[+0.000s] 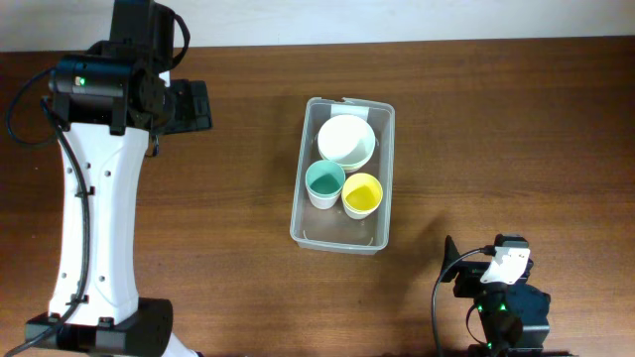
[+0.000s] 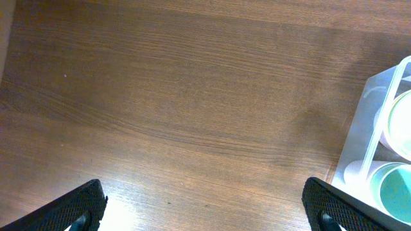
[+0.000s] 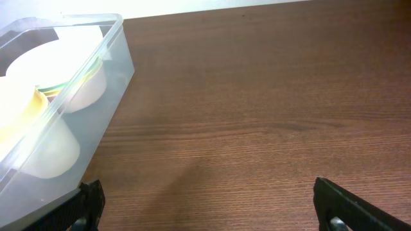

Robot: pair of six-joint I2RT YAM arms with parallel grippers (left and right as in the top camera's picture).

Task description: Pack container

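The clear container sits at the table's middle. It holds a stack of round bowls at its far end, a teal cup and a yellow cup. My left gripper is open and empty over bare wood, left of the container. In the overhead view the left arm's head is at the far left. My right gripper is open and empty over bare wood, to the right of the container. The right arm is folded at the front right edge.
The left arm's white link runs along the table's left side down to its base. A pale wall strip borders the table's far edge. Brown wood surrounds the container on all sides.
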